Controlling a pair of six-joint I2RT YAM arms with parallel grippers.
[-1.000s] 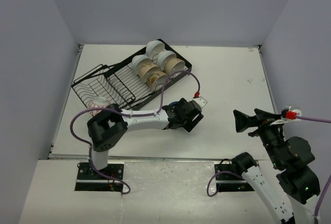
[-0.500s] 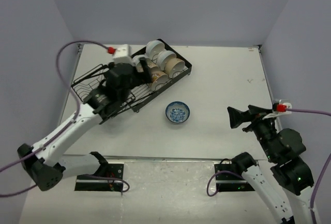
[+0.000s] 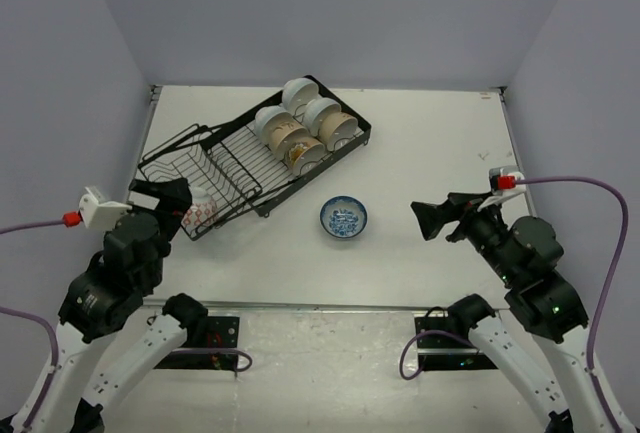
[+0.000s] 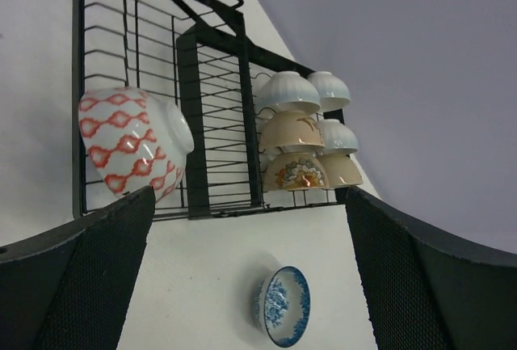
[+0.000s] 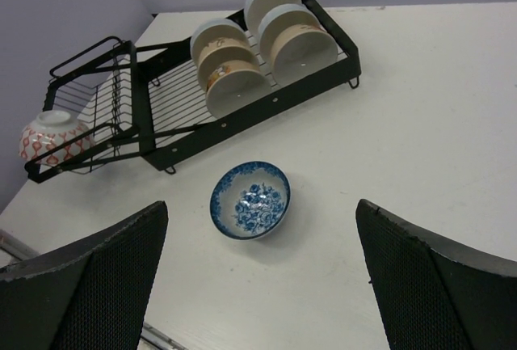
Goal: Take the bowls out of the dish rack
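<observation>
Left fingers [image 4: 89, 277] gape wide, holding nothing — red-patterned bowl [image 4: 129, 144] just ahead, in the dish rack [image 4: 218, 124]. Right fingers [image 5: 89, 277] equally wide, empty — blue-and-white bowl [image 5: 250, 200] on the worktop [image 5: 420, 140] ahead.

Left arm [image 3: 115, 283]: folded up over its base, wrist raised. Left gripper [image 3: 163, 193]: jaws spread wide, empty, fingers aimed forward and down.
Right arm [image 3: 530, 263]: elbow bent, wrist raised. Right gripper [image 3: 425, 221]: jaws equally wide, empty, pointing toward the left arm's side.

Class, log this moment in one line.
left gripper open by red-patterned bowl; right gripper open; blue-patterned bowl on table; other bowls in dish rack
</observation>
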